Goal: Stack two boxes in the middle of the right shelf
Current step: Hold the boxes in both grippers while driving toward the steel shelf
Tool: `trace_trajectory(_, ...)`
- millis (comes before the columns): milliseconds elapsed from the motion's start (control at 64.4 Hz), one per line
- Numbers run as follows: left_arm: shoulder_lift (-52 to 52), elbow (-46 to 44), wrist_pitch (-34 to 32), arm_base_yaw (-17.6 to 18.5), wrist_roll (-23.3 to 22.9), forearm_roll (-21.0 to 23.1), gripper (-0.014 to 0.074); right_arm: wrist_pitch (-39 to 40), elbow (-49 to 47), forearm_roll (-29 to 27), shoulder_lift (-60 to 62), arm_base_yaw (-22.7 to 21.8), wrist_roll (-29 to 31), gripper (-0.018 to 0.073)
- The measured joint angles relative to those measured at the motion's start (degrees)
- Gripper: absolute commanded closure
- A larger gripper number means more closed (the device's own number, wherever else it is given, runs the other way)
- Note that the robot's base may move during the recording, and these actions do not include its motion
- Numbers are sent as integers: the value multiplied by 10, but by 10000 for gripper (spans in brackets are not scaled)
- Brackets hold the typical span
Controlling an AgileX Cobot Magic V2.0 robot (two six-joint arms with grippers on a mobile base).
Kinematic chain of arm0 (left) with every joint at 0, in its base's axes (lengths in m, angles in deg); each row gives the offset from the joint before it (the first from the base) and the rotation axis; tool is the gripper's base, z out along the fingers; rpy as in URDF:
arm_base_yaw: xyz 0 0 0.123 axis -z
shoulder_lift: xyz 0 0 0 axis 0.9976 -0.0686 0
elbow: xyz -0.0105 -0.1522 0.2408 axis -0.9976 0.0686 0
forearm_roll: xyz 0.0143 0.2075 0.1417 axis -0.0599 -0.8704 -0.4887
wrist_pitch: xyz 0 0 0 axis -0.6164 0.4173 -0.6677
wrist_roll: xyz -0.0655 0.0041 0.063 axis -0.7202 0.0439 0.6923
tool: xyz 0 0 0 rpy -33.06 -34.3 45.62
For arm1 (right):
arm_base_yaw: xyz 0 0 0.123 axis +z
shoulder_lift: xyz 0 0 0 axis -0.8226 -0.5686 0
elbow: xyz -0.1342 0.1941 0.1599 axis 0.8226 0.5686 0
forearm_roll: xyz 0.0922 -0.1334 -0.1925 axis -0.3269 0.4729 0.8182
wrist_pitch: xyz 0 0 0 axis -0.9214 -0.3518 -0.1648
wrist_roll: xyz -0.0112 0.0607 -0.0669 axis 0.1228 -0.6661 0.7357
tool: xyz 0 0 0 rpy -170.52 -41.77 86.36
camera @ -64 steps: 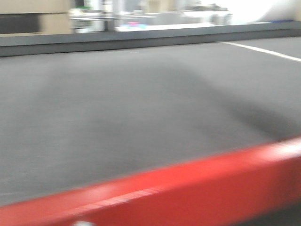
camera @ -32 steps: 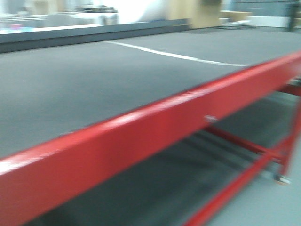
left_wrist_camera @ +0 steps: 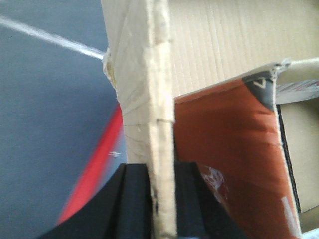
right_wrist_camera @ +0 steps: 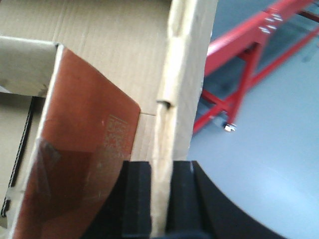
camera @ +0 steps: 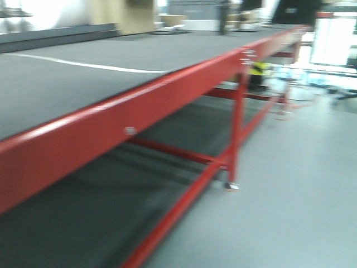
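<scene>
A brown corrugated cardboard box [left_wrist_camera: 219,45] fills the left wrist view, with a red-orange printed flap [left_wrist_camera: 224,149] folded inside it. My left gripper [left_wrist_camera: 163,172] is shut on the box's upright wall edge, one black finger on each side. The right wrist view shows the same box [right_wrist_camera: 99,40] and its orange flap [right_wrist_camera: 84,134]. My right gripper [right_wrist_camera: 162,169] is shut on the opposite wall edge. The box hangs between both grippers above the floor. The shelf is out of view.
A long red-framed table [camera: 167,95] with a dark top [camera: 83,72] runs from near left to far right. Its leg ends in a small metal foot. Grey floor [camera: 301,178] lies to the right. Blurred clutter stands at the far end.
The front view has swung right along the table. The red rail now recedes to the far right, and the leg and floor have come into sight.
</scene>
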Motion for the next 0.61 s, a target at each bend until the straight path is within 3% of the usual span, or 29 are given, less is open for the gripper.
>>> trace_trajectory(606,0,0,0,0,0,0,708,0,-1,0,0,0,0,713)
